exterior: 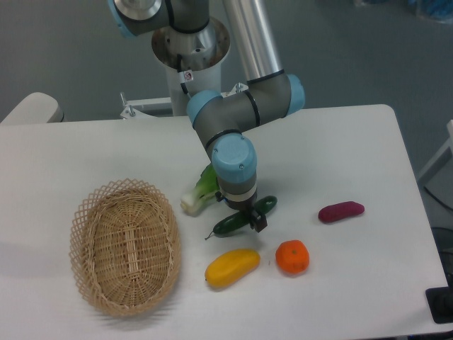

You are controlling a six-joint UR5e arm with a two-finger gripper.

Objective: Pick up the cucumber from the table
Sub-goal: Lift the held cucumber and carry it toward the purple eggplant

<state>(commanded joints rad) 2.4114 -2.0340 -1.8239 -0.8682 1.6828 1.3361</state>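
the gripper [249, 219] sits low over the cucumber's [244, 217] middle, mid-table [354, 142]; it's open, not grasping.

Cucumber [243, 217] glossy; table [354, 142] smooth matt white; basket [124, 244] rough woven wicker.

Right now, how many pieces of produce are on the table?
5. Bok choy behind the gripper, cucumber under it, yellow mango and orange nearer the camera, purple vegetable to the image right. The arm may hide more.
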